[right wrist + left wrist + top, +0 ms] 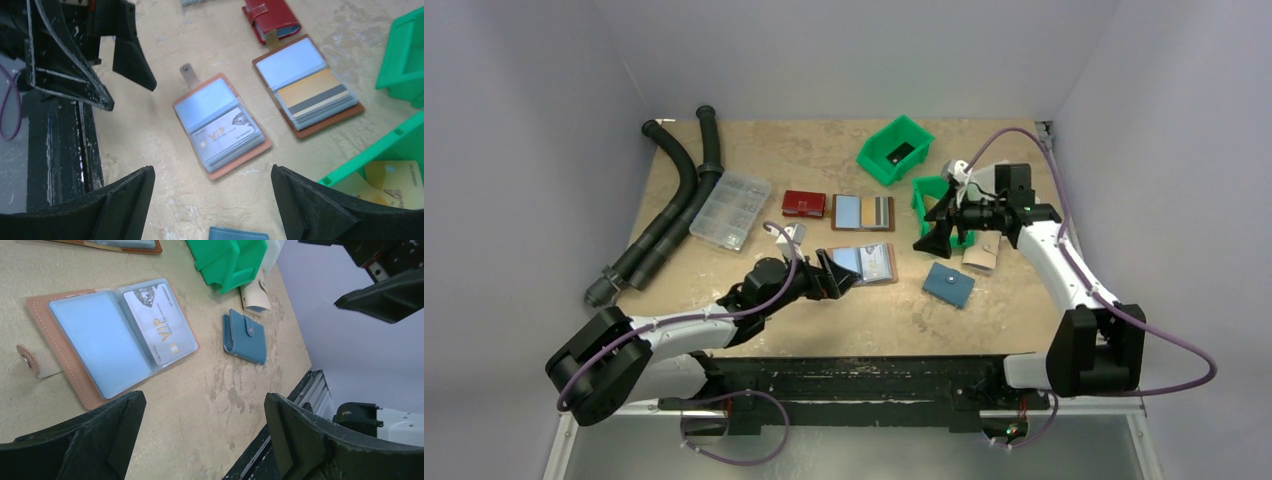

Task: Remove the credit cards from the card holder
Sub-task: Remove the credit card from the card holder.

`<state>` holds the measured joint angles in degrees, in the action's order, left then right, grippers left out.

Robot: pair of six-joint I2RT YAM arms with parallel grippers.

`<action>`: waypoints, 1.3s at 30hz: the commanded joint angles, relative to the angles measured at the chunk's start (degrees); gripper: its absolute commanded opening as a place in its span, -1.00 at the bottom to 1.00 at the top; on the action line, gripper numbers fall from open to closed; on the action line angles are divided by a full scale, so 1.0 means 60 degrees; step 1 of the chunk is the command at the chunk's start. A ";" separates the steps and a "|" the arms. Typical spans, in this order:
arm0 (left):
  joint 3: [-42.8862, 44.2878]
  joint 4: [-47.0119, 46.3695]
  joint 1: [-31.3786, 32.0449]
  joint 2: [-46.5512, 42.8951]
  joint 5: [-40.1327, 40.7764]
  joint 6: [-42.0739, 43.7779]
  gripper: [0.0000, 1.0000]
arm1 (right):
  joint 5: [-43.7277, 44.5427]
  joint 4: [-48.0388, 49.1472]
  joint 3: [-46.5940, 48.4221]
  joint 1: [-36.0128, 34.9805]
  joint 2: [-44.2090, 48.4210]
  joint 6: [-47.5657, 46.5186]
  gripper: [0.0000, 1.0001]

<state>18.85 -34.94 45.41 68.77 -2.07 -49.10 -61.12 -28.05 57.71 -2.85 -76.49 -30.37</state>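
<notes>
So the card to go for is the silvery VIP card (pixel 160 322). It's tucked in a clear sleeve of the open brown card holder (pixel 66 357), on the page away from the snap strap. The holder lies flat on the table (pixel 724 290), front and centre. The card's long axis runs parallel to the holder's spine; I can't tell which edge of the sleeve is the open one.

The left gripper (pixel 839 272) sits just beside the holder's left edge with its fingers spread wide and nothing between them. From there the card lies straight ahead, across the empty blue page. The right gripper (pixel 212 175) is also spread and empty, but it hovers higher, off the holder's far-right corner. I'd say left is the nearer arm, though right looks more squarely down on the card.

Further back there's a second holder (pixel 331 122) showing a gold striped card (pixel 312 92). A couple of loose gold cards (pixel 395 185) sit in the green bin (pixel 370 160) by the right arm, and a blue pouch (pixel 245 337) lies off to the right.
</notes>
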 commanded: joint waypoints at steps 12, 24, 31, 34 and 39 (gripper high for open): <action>-0.0092 -0.1896 0.0001 0.1265 -0.0048 -0.1347 0.73 | 0.2916 0.3601 -0.0321 -0.3039 -0.0867 0.5244 0.15; 0.1177 -0.1557 -0.0006 0.3086 -0.0381 -0.0864 0.58 | 0.4128 0.4841 -0.0878 -0.3038 -0.1347 0.7163 -0.08; 0.2123 -0.0242 -0.0017 0.3441 -0.0318 0.0101 0.51 | 0.3763 0.4692 -0.0662 -0.3029 -0.1722 0.6598 -0.07; 0.2130 -0.0115 -0.0010 0.3325 -0.0128 0.0336 0.50 | 0.3197 0.4416 -0.0540 -0.3040 -0.1903 0.6176 -0.06; 0.2388 0.0569 -0.0023 0.3218 0.0133 0.0809 0.48 | 0.2983 0.4369 -0.0472 -0.3023 -0.1992 0.5990 -0.06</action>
<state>30.74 -34.35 45.41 89.67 -3.25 -48.29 -40.71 -2.35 52.93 -21.08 -89.08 7.84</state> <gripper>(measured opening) 0.744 0.470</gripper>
